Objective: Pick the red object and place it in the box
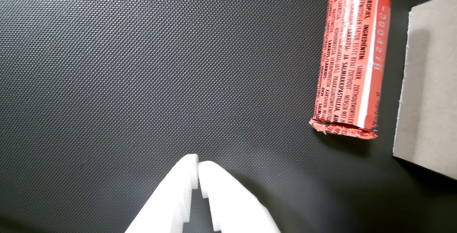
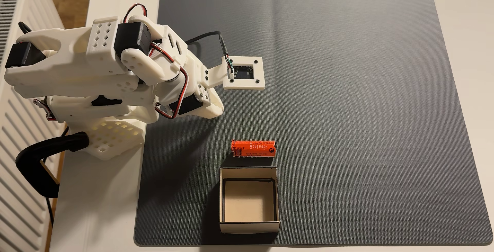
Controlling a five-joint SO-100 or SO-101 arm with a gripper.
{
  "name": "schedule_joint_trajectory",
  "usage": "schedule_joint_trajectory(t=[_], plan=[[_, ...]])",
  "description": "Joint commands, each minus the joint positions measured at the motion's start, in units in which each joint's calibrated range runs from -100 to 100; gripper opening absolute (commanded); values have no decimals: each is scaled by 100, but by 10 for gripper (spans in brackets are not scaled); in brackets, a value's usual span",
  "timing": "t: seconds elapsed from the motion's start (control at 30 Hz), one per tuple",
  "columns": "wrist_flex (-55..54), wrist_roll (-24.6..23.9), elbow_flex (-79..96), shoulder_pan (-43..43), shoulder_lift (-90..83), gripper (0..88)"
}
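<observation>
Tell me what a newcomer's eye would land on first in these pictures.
The bright orange-red roll stands out first, lying on its side on the dark mat just above the open cardboard box in the fixed view, apart from it. Next comes the big white arm folded at the mat's left edge. In the wrist view its gripper is shut over bare mat, left of the roll.

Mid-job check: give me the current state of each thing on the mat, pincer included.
pincer: shut, empty, tips over bare mat.
red object: lying on its side on the mat, ungrasped, just outside the box, not touching it.
box: upright, open-topped, empty.
mat: flat on the table, faint crease down its middle.
</observation>
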Motion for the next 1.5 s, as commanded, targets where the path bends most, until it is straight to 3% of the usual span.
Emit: schedule_joint_trajectory(t=[0.0,1.3,1.47], plan=[[83,25,73,-7,68,7],[83,25,73,-30,68,7],[-721,25,64,-30,59,7]])
